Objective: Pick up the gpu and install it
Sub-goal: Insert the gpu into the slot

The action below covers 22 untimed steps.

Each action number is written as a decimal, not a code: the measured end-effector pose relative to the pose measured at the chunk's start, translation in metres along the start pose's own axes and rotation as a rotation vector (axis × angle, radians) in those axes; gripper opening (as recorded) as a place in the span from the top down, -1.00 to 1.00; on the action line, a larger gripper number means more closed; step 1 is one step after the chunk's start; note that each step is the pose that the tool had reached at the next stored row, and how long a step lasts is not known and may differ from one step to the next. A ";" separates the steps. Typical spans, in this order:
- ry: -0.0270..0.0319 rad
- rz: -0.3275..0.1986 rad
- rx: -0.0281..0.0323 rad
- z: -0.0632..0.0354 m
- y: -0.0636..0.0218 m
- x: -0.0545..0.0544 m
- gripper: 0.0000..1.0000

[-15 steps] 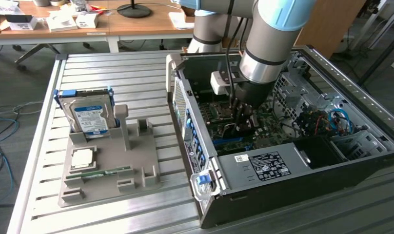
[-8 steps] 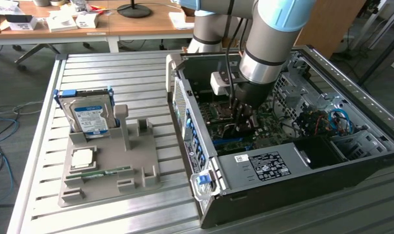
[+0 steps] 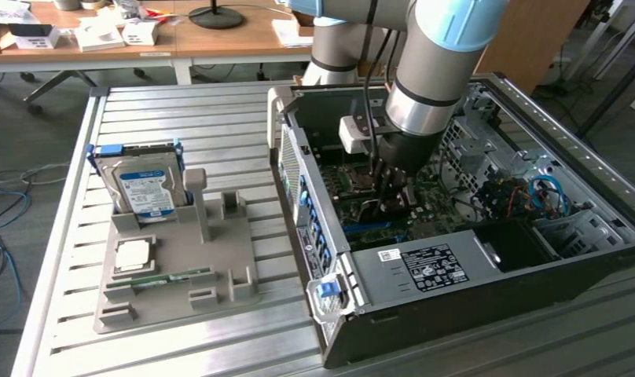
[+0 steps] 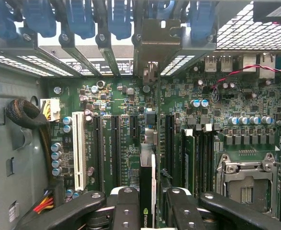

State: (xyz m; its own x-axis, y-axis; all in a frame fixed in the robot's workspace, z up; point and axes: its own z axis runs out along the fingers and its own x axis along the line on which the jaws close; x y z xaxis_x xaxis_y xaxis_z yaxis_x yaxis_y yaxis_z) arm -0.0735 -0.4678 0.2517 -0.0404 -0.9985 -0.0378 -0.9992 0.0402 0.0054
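Note:
The gpu [image 4: 147, 165] is a thin dark card seen edge-on in the wrist view, with a green logo near my fingers. My gripper [image 4: 150, 201] is shut on it, one black finger [image 4: 126, 206] on each side. The card stands upright over the motherboard [image 4: 236, 96], between the black expansion slots [image 4: 115, 148]. Its pale metal bracket [image 4: 152, 48] sits at the case's rear slot openings. Whether its edge is seated in a slot I cannot tell. In the exterior view my gripper [image 3: 391, 196] reaches down inside the open computer case [image 3: 443, 267].
Around the card are a white slot [image 4: 78, 151], a bare processor socket [image 4: 245, 179] and a cable bundle [image 4: 23, 112]. Outside the case, a grey fixture [image 3: 233, 267] holds a blue-labelled hard drive [image 3: 144, 188], a processor chip [image 3: 132, 255] and a green memory stick [image 3: 166, 276].

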 end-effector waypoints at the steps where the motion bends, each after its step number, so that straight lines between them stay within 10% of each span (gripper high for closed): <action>1: -0.0002 0.000 0.0001 0.0004 0.0000 0.000 0.47; 22: 0.0000 -0.018 -0.0003 0.0009 0.0001 -0.001 0.47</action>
State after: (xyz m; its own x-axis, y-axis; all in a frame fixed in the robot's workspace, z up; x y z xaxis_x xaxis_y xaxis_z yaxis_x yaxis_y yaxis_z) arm -0.0736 -0.4667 0.2508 -0.0220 -0.9990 -0.0379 -0.9997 0.0219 0.0050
